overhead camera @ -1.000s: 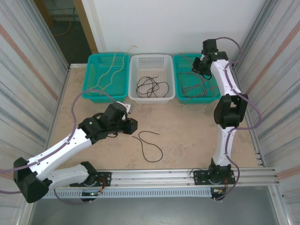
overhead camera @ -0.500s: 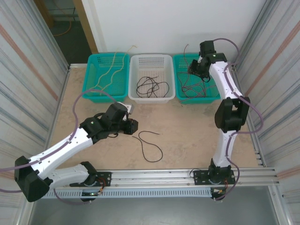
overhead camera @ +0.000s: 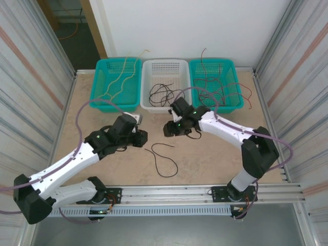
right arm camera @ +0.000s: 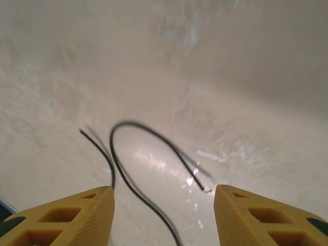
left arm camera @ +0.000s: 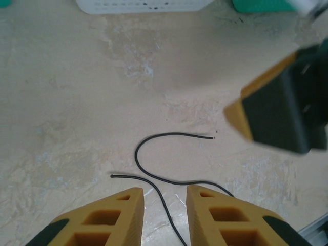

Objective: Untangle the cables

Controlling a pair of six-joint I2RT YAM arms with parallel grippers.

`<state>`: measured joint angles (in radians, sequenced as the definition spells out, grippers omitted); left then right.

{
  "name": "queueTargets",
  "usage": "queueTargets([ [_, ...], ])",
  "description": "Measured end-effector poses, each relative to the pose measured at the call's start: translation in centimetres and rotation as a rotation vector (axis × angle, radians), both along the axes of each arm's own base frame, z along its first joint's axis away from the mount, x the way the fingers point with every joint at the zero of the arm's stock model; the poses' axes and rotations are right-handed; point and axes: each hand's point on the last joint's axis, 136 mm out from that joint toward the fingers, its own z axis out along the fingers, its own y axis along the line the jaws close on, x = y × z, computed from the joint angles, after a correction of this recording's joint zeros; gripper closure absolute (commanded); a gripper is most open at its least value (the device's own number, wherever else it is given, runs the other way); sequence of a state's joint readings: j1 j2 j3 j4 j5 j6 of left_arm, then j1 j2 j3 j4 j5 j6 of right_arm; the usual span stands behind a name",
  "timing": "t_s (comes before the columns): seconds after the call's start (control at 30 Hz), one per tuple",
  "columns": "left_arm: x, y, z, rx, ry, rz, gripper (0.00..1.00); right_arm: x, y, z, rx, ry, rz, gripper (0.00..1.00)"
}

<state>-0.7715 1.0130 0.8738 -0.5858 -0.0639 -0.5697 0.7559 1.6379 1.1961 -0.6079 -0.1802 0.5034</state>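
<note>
The sandy table (overhead camera: pixel 215 154) is the biggest thing here. Three baskets sit in a row at its far edge, likely so that each colour of the cables gets its own home. The green basket (overhead camera: pixel 125 106) on the left has tan cables (overhead camera: pixel 119 82). The white basket (overhead camera: pixel 165 108) in the middle has black ones (overhead camera: pixel 164 95). The other green basket (overhead camera: pixel 225 108) on the right has red and dark ones (overhead camera: pixel 220 93), and a few ends poke over its rim. Both arms lean in toward the middle of the table, probably because the last job waits there. The left gripper (overhead camera: pixel 142 137) hangs low beside the loose cable with its fingers (left arm camera: pixel 115 218) a little apart, holding nothing. The right gripper (overhead camera: pixel 168 129) faces it from the other side with its fingers (right arm camera: pixel 77 215) spread wide, and it is empty too. Between and just below them, one black cable (overhead camera: pixel 163 159) lies flat on the bare table, well apart from the baskets. It is thin and floppy, bent into a round hook, and it comes close to itself without crossing. Both of its ends are free.
</note>
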Motion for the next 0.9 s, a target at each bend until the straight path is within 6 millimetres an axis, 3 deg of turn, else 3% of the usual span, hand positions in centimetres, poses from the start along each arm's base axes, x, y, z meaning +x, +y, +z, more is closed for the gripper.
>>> queueTargets([
  [0.23,0.1,2.4,1.3,-0.062,-0.043,0.091,0.70,-1.1,-0.1,-6.0,-0.123,0.122,0.026,0.60],
  [0.33,0.1,3.0,1.7,-0.076,-0.056,0.108,0.69,-1.5,0.1,-7.6,-0.172,0.153,0.057,0.65],
  [0.67,0.2,3.9,2.1,-0.084,-0.064,0.137,0.69,-2.7,0.5,-8.8,-0.257,0.141,0.137,0.72],
  [0.9,0.4,3.8,1.8,-0.074,-0.057,0.137,0.68,-2.4,-0.2,-9.0,-0.303,0.123,0.127,0.96],
])
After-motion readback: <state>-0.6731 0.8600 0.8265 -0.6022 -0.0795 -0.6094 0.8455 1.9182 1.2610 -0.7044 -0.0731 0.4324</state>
